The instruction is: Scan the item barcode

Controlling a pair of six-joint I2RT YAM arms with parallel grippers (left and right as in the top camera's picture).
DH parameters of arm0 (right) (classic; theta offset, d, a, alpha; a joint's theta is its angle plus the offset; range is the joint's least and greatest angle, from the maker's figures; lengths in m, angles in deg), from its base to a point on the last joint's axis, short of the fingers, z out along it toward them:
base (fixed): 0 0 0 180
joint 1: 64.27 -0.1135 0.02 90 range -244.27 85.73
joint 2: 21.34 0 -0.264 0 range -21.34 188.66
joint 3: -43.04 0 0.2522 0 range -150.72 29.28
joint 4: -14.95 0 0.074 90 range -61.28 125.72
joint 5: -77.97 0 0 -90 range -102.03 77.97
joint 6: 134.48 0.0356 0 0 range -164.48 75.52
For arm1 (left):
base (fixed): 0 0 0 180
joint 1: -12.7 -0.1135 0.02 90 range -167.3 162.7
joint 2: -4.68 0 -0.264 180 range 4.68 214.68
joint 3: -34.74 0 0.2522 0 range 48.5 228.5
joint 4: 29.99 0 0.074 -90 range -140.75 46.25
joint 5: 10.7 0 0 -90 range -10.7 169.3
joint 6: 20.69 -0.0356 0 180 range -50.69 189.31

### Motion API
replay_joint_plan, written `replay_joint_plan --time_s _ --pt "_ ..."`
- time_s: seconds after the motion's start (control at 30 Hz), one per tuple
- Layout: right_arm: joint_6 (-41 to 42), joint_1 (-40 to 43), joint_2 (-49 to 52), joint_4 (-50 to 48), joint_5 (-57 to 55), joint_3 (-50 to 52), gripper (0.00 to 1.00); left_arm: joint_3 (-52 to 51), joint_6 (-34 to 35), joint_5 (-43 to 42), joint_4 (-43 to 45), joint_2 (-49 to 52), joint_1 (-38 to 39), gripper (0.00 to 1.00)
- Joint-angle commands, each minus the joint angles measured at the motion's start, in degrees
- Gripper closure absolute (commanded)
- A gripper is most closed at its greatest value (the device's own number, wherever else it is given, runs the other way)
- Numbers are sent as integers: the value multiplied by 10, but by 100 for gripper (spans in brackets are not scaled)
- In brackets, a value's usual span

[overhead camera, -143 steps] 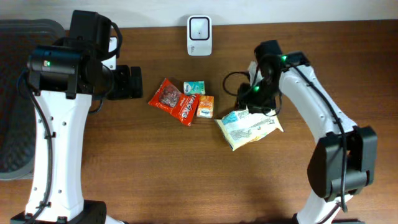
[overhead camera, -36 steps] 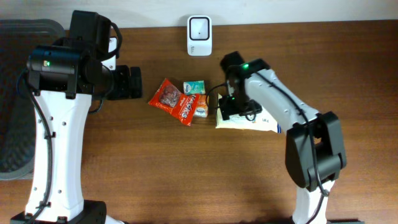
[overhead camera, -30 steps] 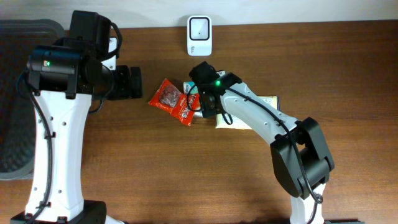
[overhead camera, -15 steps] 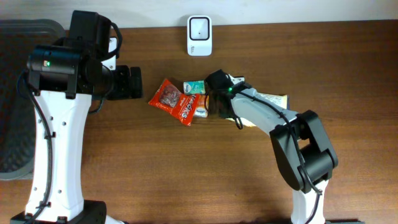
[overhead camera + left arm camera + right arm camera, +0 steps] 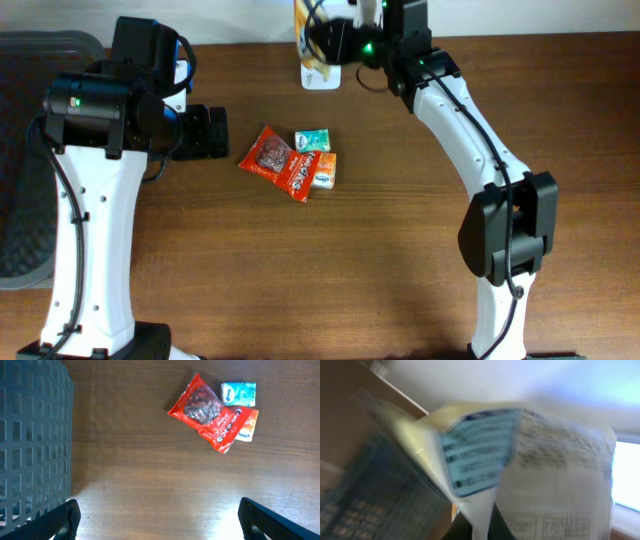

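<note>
One red snack bag (image 5: 278,160) lies on the counter (image 5: 300,270). Beside it are two small packets: one teal packet (image 5: 312,140) and one orange packet (image 5: 326,171). Beyond it are one white scanner (image 5: 322,76) and one pale printed bag (image 5: 555,460). One grey basket (image 5: 30,435) is left of it.

**A:** ok so what's actually different from a few seconds back?

**B:** Your right gripper (image 5: 335,40) isn't low over the table (image 5: 300,270) anymore. It's swung up to the back edge, and its jaws have closed onto the yellow-and-white packet (image 5: 303,30).

**A:** and the packet itself?

**B:** You had it lying flat, sliding toward the back, just right of the orange packet (image 5: 326,171). Now it's lifted clear and hangs over the white scanner (image 5: 322,78), covering most of it.
</note>
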Motion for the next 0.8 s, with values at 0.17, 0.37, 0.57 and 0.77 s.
replay_joint_plan --time_s 0.17,0.37,0.57,0.77 --pt "255 16 111 -231 155 -11 96 2 5 6 1 1 -2 0" --pt "221 63 85 118 171 -11 96 2 5 6 1 1 -2 1" --pt "10 188 84 452 29 -11 86 2 5 6 1 1 -2 1" --pt "-97 256 33 602 -158 -11 1 2 5 6 1 1 -2 1"
